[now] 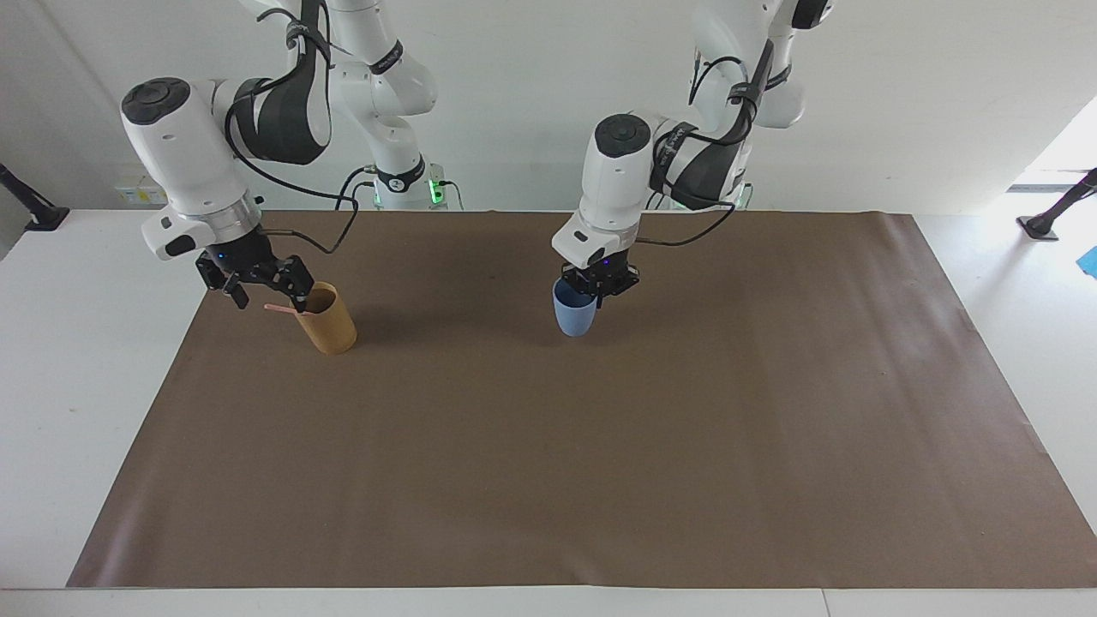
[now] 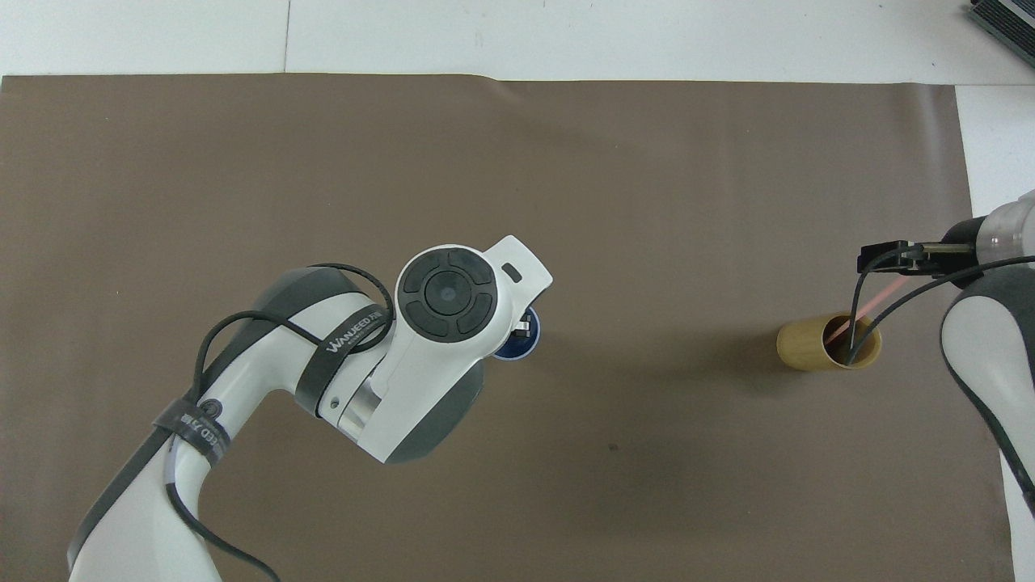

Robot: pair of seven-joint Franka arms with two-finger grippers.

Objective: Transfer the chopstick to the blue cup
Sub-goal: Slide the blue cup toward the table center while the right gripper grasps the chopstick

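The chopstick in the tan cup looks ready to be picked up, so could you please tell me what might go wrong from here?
1. The open right gripper is coming down from above the tan cup; a finger could knock the cup over.
2. The chopstick is thin and leans out over the rim, so the gripper could close beside it or push it away.
3. The left gripper holds the blue cup by its rim alone, so the cup could tilt or slip.
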